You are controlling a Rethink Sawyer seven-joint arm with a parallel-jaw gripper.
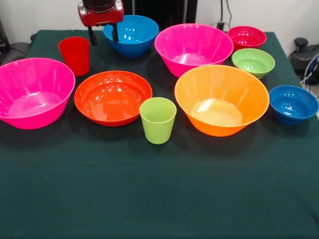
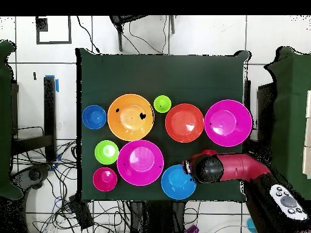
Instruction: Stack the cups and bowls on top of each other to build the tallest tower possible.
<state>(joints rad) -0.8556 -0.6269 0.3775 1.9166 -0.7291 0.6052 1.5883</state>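
Dark green cloth covers the table (image 1: 149,199), and nothing on it is stacked: every bowl and cup stands apart, mouth up. Seen from the front, one big pink bowl (image 1: 34,92) sits at the far left edge of the cloth, with the red cup (image 1: 75,55) just behind its right rim. Right of that bowl lies the shallow red-orange bowl (image 1: 113,96), and the lime green cup (image 1: 158,119) stands just in front of its right edge, nearest the viewer of all the pieces. The big orange bowl (image 1: 221,98) comes next to the right, with the dark blue bowl (image 1: 293,104) beside it near the right edge. Behind the orange bowl stands the second big pink bowl (image 1: 193,48); the small green bowl (image 1: 253,62) is to its right and the magenta-red bowl (image 1: 246,37) further back. The light blue bowl (image 1: 131,34) sits at the back, left of that pink bowl. The gripper (image 1: 103,36) hangs from the red arm (image 2: 234,168) between the red cup and the light blue bowl, its two dark fingers (image 1: 92,37) spread apart and holding nothing, clear of the cloth.
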